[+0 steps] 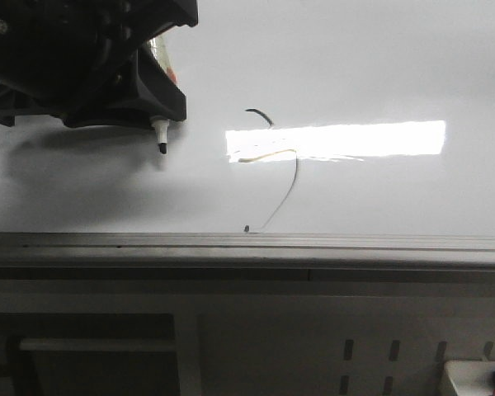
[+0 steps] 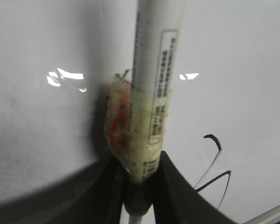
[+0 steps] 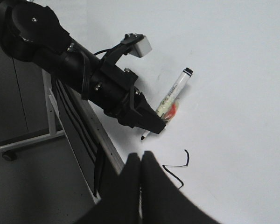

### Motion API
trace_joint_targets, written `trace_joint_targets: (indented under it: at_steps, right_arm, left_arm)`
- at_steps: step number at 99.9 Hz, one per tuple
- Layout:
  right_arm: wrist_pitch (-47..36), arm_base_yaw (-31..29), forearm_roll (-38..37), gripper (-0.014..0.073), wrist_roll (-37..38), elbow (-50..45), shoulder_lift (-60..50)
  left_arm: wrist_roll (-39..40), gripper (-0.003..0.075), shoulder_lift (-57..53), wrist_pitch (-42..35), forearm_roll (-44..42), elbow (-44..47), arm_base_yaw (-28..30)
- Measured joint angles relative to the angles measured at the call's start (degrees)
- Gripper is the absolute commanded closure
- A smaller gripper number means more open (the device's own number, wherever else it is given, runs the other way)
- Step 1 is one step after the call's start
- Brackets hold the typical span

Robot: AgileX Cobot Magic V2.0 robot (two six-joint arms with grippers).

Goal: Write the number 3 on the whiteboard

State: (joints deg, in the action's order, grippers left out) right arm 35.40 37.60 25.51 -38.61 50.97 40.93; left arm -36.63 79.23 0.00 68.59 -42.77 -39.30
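The whiteboard [image 1: 355,66] is a large glossy white board with a grey metal frame along its near edge. The number 3 [image 1: 287,177] is a thin dark line on it: a small hook on top, a long faint tail below. It also shows in the left wrist view [image 2: 217,163] and the right wrist view [image 3: 177,168]. My left gripper [image 1: 153,111] is shut on a white marker pen [image 2: 154,84] wrapped in tape. The pen's black tip [image 1: 161,147] is left of the number 3, close above the board. My right gripper [image 3: 141,161] is shut and empty, away from the number 3.
A bright rectangular glare patch [image 1: 338,140] lies across the number 3. The board's grey frame edge [image 1: 247,243] runs along the front. A metal stand leg [image 3: 32,137] shows below the board in the right wrist view. The left arm [image 3: 60,56] reaches over the board's edge.
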Motion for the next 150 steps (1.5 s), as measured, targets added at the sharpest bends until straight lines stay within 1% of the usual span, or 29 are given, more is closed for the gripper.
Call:
trace_joint_targets:
  at_steps: [12, 34, 39, 51, 59, 88, 115, 130, 150]
  right_arm:
    - [0.0, 0.0, 0.0, 0.0658, 0.0, 0.0, 0.3]
    - [-0.1, 0.0, 0.0, 0.0658, 0.0, 0.0, 0.4]
    - [-0.1, 0.0, 0.0, 0.0658, 0.0, 0.0, 0.4]
    - [-0.1, 0.0, 0.1, 0.0658, 0.0, 0.0, 0.4]
    - [-0.1, 0.0, 0.1, 0.0658, 0.0, 0.0, 0.4]
    - [-0.2, 0.0, 0.1, 0.0658, 0.0, 0.0, 0.4]
    - [-0.3, 0.0, 0.1, 0.0658, 0.0, 0.0, 0.4]
    - [-0.3, 0.0, 0.1, 0.0658, 0.0, 0.0, 0.4]
    - [-0.3, 0.0, 0.1, 0.0658, 0.0, 0.0, 0.4]
  left_arm:
    - [0.0, 0.0467, 0.1, 0.0, 0.2, 0.0, 0.0]
    - [0.2, 0.0425, 0.1, 0.0, 0.4, -0.1, -0.2]
    - [0.2, 0.0396, 0.1, 0.0, 0.4, -0.1, -0.3]
    - [0.2, 0.0292, 0.1, 0.0, 0.6, -0.2, -0.5]
    - [0.3, 0.0252, 0.1, 0.0, 0.6, -0.3, -0.8]
    - [0.3, 0.0241, 0.1, 0.3, 0.6, -0.4, -0.9]
    - [0.3, 0.0169, 0.1, 0.0, 0.9, -0.4, -0.9]
    - [0.3, 0.0169, 0.0, 0.0, 1.7, -0.4, -0.9]
    - [0.3, 0.0169, -1.6, -2.0, 2.1, 0.0, -0.9]
